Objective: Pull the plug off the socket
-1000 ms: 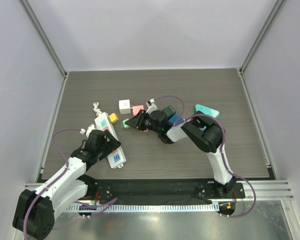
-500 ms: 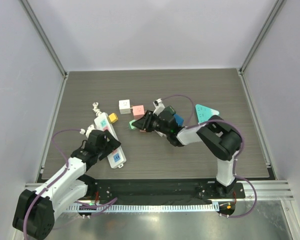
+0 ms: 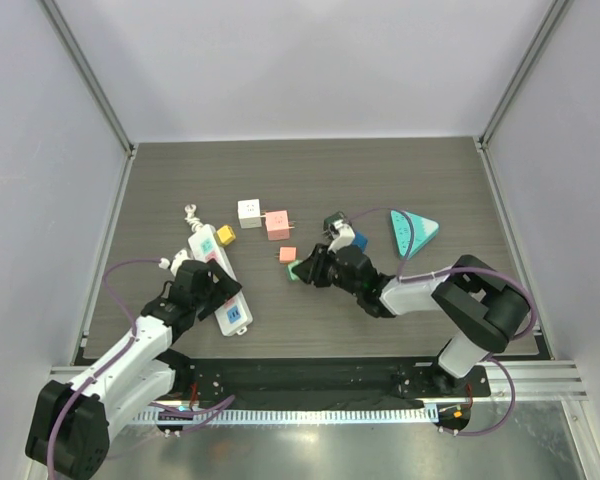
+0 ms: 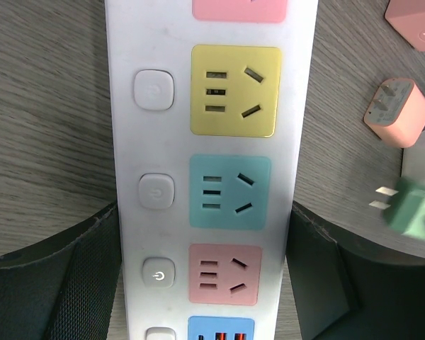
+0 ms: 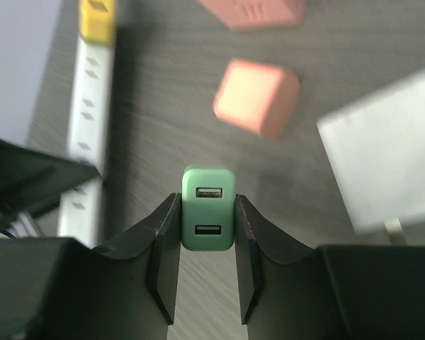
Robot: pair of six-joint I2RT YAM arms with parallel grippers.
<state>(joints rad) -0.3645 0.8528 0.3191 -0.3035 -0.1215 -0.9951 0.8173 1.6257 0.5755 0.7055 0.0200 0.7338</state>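
Right gripper point(image 5: 207, 202) pinches the green plug point(image 5: 207, 219) over the dark wood-grain table point(image 3: 430, 180). Left gripper point(image 4: 204, 212), spread wide, clasps the white power strip point(image 4: 127, 142) at near left. Pale grey walls point(image 3: 300, 70) surround the table.

My overhead cam looks down on the whole table point(image 3: 400, 180); left wrist cam hugs the power strip point(image 4: 120, 142), right wrist sees it farther off.

Dark wood-grain table point(image 3: 310, 170), pale grey back wall point(image 3: 300, 60), matching side walls point(image 3: 30, 200) left and right, aluminium posts point(image 3: 87, 75) slanting up at both rear corners, brushed metal strip point(image 3: 540, 420) along the near edge, light even and soft, shadows faint.
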